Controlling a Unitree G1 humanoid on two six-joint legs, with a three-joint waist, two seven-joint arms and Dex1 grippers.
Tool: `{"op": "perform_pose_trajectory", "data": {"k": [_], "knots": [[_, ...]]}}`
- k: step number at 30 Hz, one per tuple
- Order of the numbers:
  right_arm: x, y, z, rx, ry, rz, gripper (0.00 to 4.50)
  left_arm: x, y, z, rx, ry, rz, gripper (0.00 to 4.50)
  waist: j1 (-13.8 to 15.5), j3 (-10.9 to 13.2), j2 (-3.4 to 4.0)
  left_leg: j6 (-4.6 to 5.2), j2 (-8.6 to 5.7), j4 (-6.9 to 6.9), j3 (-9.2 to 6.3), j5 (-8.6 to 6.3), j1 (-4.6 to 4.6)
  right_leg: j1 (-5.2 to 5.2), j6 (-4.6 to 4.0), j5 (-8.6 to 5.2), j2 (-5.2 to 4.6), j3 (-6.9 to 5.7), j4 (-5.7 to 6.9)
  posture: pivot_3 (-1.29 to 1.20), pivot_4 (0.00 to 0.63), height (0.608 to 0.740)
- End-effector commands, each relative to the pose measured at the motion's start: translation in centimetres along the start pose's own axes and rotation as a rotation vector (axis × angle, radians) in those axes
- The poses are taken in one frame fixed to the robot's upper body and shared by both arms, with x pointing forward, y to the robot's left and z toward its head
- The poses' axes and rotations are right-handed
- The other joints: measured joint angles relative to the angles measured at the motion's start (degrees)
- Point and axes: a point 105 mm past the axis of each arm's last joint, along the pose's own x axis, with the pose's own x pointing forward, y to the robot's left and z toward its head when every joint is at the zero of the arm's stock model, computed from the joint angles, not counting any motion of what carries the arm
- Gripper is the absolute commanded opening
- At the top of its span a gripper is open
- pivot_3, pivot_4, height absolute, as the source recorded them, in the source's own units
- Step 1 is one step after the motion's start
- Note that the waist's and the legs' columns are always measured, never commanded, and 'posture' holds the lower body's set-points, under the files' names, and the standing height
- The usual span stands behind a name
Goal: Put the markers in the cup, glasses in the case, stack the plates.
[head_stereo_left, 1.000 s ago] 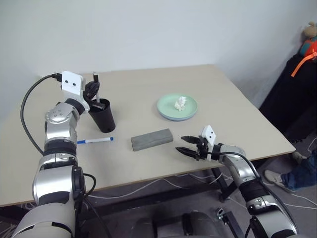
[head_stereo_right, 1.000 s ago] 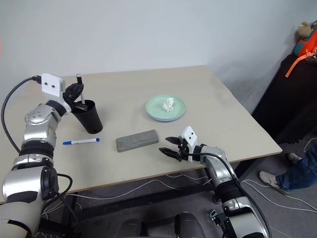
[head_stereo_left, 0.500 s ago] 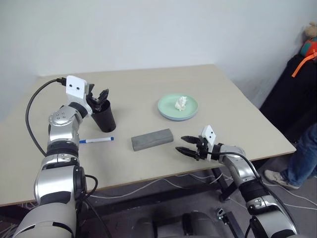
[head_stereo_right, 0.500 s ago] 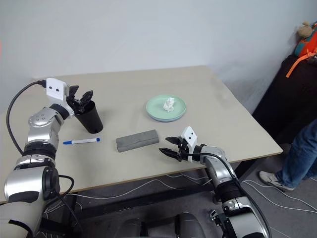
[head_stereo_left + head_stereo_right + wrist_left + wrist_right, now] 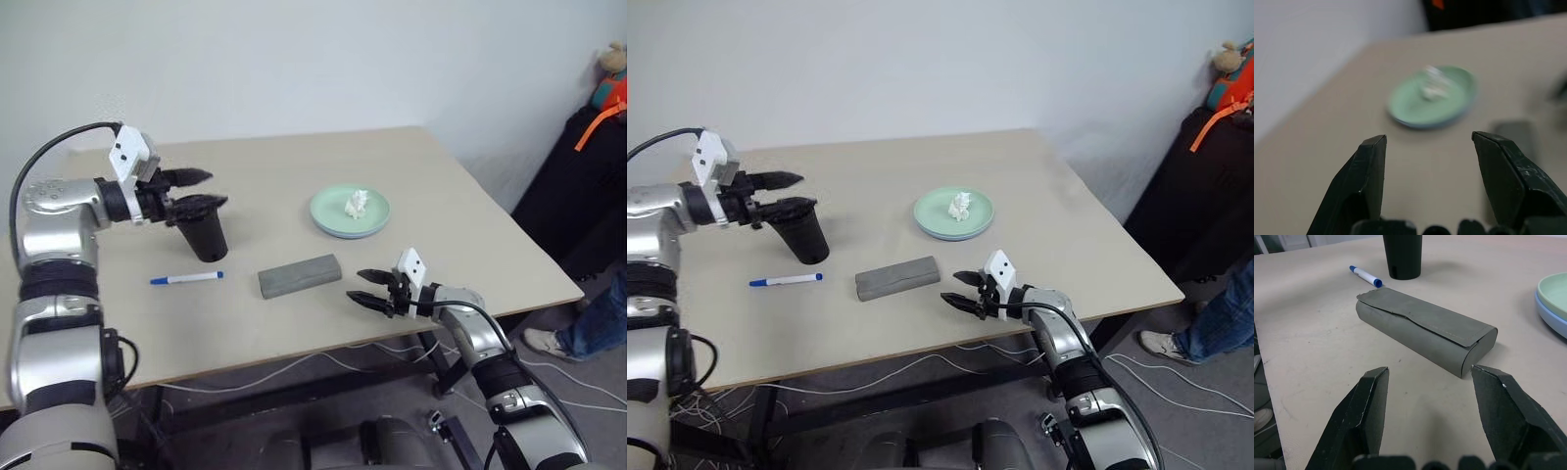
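Marker step in hand. Your left gripper [image 5: 201, 189], jaws spread and empty, hovered beside the tall black tapered plastic cup [image 5: 207, 236]. One blue-capped white marker [image 5: 186, 278] lay on the counter [image 5: 294, 166] just before the cup; you would fetch it next. Your right gripper [image 5: 368, 291] stood spread, empty.

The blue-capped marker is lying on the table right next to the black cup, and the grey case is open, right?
Not quite. The marker does lie on the table beside the black cup, but the grey case is closed: the right wrist view shows its flap folded down over the front.
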Motion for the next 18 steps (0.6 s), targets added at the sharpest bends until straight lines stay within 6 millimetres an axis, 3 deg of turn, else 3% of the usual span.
{"op": "perform_pose_trajectory", "data": {"k": [1, 2, 7, 18], "knots": [[0.4, -0.4, 1.8, -0.05, -0.042, 0.007, 2.91, -0.6, -1.0, -1.1, 0.006, 0.147, -0.093, 4.16, 0.0, 0.0, 0.0, 0.0, 0.01, 0.0, -0.02, 0.0, 0.0, -0.01, 0.0, 0.0, 0.0, 0.0, 0.0, 0.0, 0.0, 0.74], [0.4, -0.4, 1.8, -0.051, -0.043, 0.007, 2.91, -0.8, -1.1, -1.8, 0.009, 0.198, -0.104, 4.49, 0.0, 0.0, 0.0, -0.01, 0.01, 0.0, -0.03, -0.01, 0.0, -0.01, 0.0, 0.0, 0.0, 0.0, 0.01, 0.0, 0.0, 0.74], [0.4, -0.4, 1.8, -0.053, -0.042, 0.009, 2.91, -1.1, 0.2, -4.9, 0.08, 0.441, -0.046, 4.49, 0.1, 0.0, -0.01, -0.01, 0.0, 0.01, -0.04, -0.01, -0.01, -0.01, 0.0, 0.0, 0.0, -0.01, 0.01, 0.0, 0.0, 0.74], [0.0, -0.7, 1.8, -0.051, -0.038, -0.01, 2.91, 0.4, 0.9, -7.7, 0.094, 0.626, -0.037, 4.49, 0.2, 0.0, -0.04, 0.16, 0.0, 0.01, -0.02, 0.08, -0.25, -0.2, 0.01, 0.0, 0.0, -0.01, -0.05, 0.0, 0.0, 0.74]]}}
